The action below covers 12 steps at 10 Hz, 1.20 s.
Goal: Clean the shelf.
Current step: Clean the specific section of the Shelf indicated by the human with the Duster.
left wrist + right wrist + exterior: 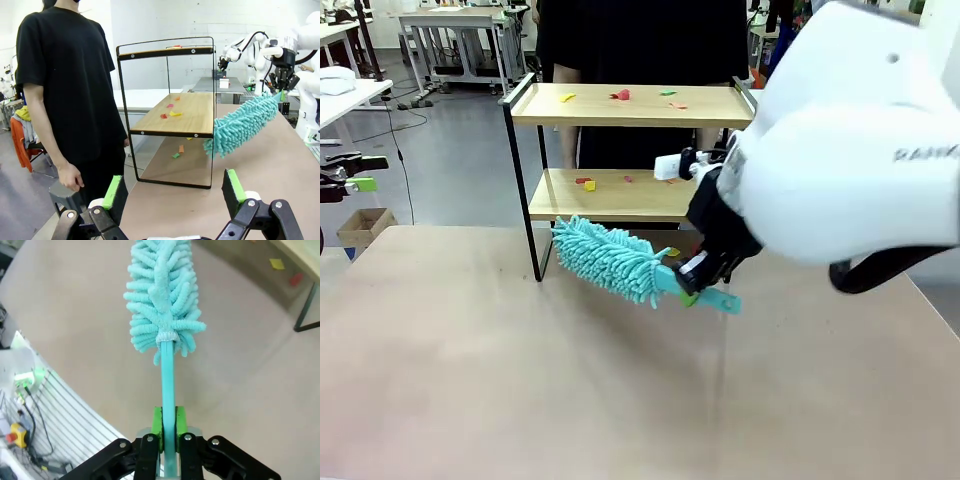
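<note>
While my right gripper [168,427] clamps the duster [610,258] before the shelf [640,118], I'd level its head with the lower board [640,200]; sweep scraps [585,183] off slowly; left gripper [175,192] hangs spread.

Robotics lab, open-plan bench area.
White robot arm [860,140] reaching in over a beige surface [500,360]. Past its far edge there's bare grey floor [450,160] and rows of white metal-framed work tables [460,25], with a black cable [392,120] trailing down from one. Cardboard box [365,228] on the floor off the surface's left edge. Left wrist view: plain white walls [150,20] and another white table [145,97] behind the person [70,75] standing there. Right wrist view: off the surface's edge, a yellow box with a red button [17,434], loose wiring [37,452] beside it.
</note>
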Tool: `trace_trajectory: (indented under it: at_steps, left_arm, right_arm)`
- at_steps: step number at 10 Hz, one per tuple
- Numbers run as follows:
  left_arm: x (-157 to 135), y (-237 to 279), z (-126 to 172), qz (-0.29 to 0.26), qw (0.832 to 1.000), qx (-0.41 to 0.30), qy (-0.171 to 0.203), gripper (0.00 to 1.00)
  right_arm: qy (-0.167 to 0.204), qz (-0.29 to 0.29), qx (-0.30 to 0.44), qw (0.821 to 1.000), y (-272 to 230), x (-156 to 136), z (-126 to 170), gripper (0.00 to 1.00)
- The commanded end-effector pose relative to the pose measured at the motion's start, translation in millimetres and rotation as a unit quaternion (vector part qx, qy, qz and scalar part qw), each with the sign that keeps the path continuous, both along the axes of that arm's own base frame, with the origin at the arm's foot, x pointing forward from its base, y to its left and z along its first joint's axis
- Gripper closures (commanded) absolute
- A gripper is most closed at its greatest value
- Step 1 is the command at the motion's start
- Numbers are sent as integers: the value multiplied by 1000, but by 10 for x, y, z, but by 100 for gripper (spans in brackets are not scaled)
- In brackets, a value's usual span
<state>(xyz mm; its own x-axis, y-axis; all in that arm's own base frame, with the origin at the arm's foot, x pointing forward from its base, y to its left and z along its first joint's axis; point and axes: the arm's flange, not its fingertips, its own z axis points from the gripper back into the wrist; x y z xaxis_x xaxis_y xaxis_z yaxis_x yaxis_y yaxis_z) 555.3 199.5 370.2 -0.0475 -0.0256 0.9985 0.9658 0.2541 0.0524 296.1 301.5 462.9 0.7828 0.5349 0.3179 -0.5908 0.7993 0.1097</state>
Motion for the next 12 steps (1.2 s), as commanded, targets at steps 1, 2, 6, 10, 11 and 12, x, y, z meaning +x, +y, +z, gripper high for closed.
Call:
trace_trajectory:
  at_steps: [1, 2, 6, 10, 11, 12]
  left_arm:
    - [-16, -3, 33, 0, 1000, 0, -3, 0]
    - [-16, -3, 33, 0, 1000, 0, -3, 0]
    - [-16, -3, 33, 0, 1000, 0, -3, 0]
    - [-16, -3, 33, 0, 1000, 0, -3, 0]
    - [-16, -3, 33, 0, 1000, 0, -3, 0]
    - [-16, -3, 33, 0, 1000, 0, -3, 0]
  right_arm:
    - [-15, -36, 9, 999, 275, 16, -256, 87]
    - [-19, -45, 11, 999, 367, 37, -344, 87]
    - [-51, -118, 30, 991, 756, 159, -658, 87]
    - [-74, -175, 65, 980, 1066, 342, -870, 87]
    - [-72, -179, 72, 979, 1139, 401, -909, 87]
    - [-66, -187, 78, 977, 1225, 488, -956, 87]
